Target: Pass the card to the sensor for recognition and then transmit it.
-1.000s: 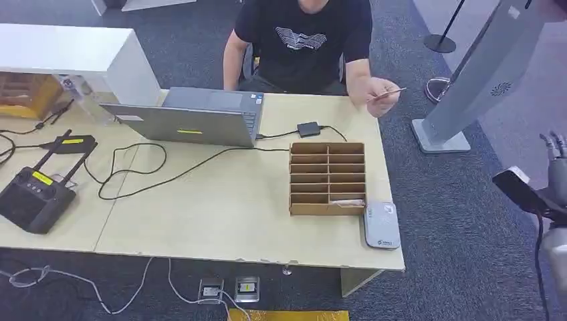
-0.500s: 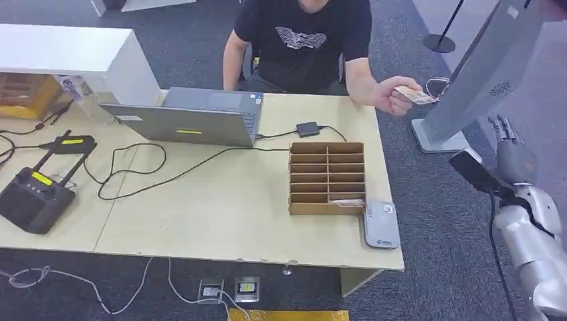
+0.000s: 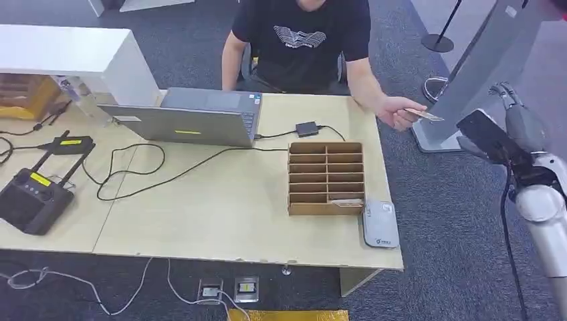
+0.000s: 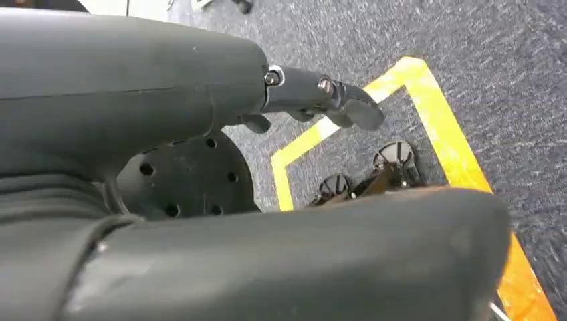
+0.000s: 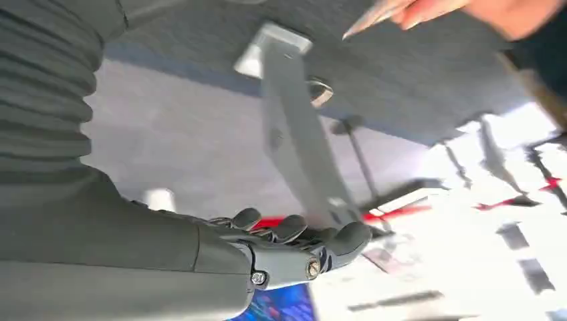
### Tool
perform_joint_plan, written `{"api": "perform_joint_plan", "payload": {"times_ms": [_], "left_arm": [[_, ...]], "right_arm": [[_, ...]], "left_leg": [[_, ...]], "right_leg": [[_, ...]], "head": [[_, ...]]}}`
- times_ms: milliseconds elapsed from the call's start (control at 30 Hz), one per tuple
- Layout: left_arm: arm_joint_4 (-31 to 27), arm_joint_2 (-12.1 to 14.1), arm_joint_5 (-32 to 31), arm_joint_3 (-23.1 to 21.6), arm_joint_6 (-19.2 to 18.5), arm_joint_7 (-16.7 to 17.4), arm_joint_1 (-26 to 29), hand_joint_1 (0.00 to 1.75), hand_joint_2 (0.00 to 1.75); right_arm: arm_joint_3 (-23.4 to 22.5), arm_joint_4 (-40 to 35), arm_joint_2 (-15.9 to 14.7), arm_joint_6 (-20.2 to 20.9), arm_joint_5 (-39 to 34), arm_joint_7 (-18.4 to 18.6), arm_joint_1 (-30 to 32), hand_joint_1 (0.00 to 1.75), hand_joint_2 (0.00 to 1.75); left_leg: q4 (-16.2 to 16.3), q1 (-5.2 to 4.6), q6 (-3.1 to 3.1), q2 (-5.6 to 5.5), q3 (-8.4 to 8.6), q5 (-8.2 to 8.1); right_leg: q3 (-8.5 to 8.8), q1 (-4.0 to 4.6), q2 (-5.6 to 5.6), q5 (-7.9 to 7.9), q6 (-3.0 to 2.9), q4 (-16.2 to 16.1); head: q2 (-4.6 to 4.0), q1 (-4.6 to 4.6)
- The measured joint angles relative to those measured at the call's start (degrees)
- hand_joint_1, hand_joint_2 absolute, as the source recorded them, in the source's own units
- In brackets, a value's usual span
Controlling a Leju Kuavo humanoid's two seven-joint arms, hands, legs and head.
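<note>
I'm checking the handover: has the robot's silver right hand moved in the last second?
Yes. The right hand has risen beside the grey slanted kiosk stand, up from low at the frame's right edge toward the person's card.

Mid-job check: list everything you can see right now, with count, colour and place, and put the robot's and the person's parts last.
card: one, pale, held out past the table's far right corner
sensor pad: one, grey, table's near right edge
slotted organiser: one, brown cardboard, beside the pad
laptop: one, grey, far centre of table
black adapter: one, right of laptop
controller: one, black, table's left end
table: one, light wood
grey stand: one, floor right of table
person's hand: one, pinching the card
right hand: silver-grey, raised near the card, holding nothing
left hand: dark, hanging over yellow-taped floor
</note>
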Motion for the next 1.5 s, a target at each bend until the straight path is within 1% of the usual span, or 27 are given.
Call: {"api": "perform_joint_plan", "payload": {"times_ms": [100,200,433,667,833,1000,1133,1167,1200,1233,1267,1500], "left_arm": [[0.0,0.0,-0.5,0.3,-0.5,-0.4,0.1,0.00,0.00],[0.1,0.0,-1.1,0.5,-1.0,-0.5,0.0,0.00,0.00],[0.1,0.0,-1.4,1.1,-1.2,-0.7,0.0,0.00,0.00],[0.1,0.0,-3.2,1.4,-2.6,-0.7,0.0,0.00,0.00],[0.2,0.2,-4.0,1.7,-3.7,-0.3,0.0,0.00,0.00],[0.2,0.5,-4.8,1.7,-5.0,0.7,-0.1,0.00,0.00],[0.2,0.7,-5.0,1.7,-4.9,1.0,-0.1,0.00,0.00],[0.2,0.7,-5.0,1.7,-4.8,1.0,-0.1,0.00,0.00],[0.2,0.7,-5.0,1.8,-4.7,1.0,-0.1,0.00,0.00],[0.2,0.8,-5.0,1.8,-4.6,1.0,-0.1,0.00,0.00],[0.2,0.8,-5.0,1.9,-4.5,1.0,-0.1,0.00,0.00],[0.3,0.8,-5.8,2.2,-5.0,1.1,0.0,0.00,0.00]], "right_arm": [[-0.2,-4.4,-1.2,-0.2,1.3,-1.2,1.7,0.00,1.75],[-0.7,-7.2,-1.8,-0.2,2.7,-1.9,3.4,0.00,1.75],[-1.1,-10.5,-2.7,-0.3,3.2,-2.2,4.8,0.00,1.75],[-1.8,-11.6,-2.8,-0.5,7.1,-3.3,5.8,0.00,1.75],[-1.9,-11.6,-2.8,-0.9,8.1,-3.9,6.8,0.00,1.75],[-1.4,-11.5,-1.9,-2.7,8.1,-4.2,7.6,0.00,1.75],[-0.5,-11.4,-1.1,-3.9,8.2,-3.6,8.2,0.00,1.75],[-0.4,-11.3,-0.8,-4.0,8.2,-3.5,8.4,0.24,1.75],[-0.4,-11.3,-0.7,-4.0,8.2,-3.5,8.5,1.57,1.75],[-0.3,-11.3,-0.5,-4.0,8.2,-3.4,8.6,1.62,1.75],[-0.2,-11.3,-0.4,-4.0,8.2,-3.3,8.7,1.75,1.75],[-0.1,-11.3,-0.3,-3.0,8.0,-3.0,9.1,1.75,1.75]], "left_leg": [[0.0,0.01,0.00,0.02,0.02,0.00],[0.0,0.00,0.00,0.02,0.03,0.01],[0.0,0.00,0.00,0.03,0.03,0.00],[0.0,0.00,0.00,0.03,0.02,0.00],[0.0,0.00,0.00,0.03,0.02,0.00],[0.0,0.01,0.00,0.03,0.01,0.00],[0.0,0.01,-0.01,0.03,0.01,0.00],[0.0,0.01,-0.01,0.02,0.01,0.00],[0.0,0.01,-0.01,0.03,0.01,0.00],[0.0,0.01,-0.01,0.03,0.01,0.00],[0.0,0.01,-0.01,0.03,0.01,0.00],[0.0,0.01,0.00,0.03,0.01,0.00]], "right_leg": [[0.02,0.00,0.02,0.00,0.00,0.0],[0.03,0.00,0.02,0.01,0.00,0.0],[0.03,0.00,0.04,0.01,0.00,0.0],[0.03,0.00,0.03,0.01,0.00,0.0],[0.03,0.00,0.03,0.01,0.00,0.0],[0.03,0.00,0.03,0.01,-0.01,0.0],[0.03,0.01,0.02,0.01,-0.01,0.0],[0.02,0.01,0.02,0.01,-0.01,0.0],[0.02,0.01,0.02,0.01,-0.01,0.0],[0.02,0.01,0.02,0.01,-0.01,0.0],[0.02,0.01,0.03,0.01,-0.01,0.0],[0.02,0.00,0.03,0.01,-0.01,0.0]], "head": [[0.00,0.00],[0.00,0.02],[0.00,0.00],[0.00,0.00],[0.00,0.00],[0.00,0.00],[0.00,0.00],[0.00,0.02],[0.00,0.00],[0.00,0.00],[0.00,0.00],[0.00,0.00]]}}
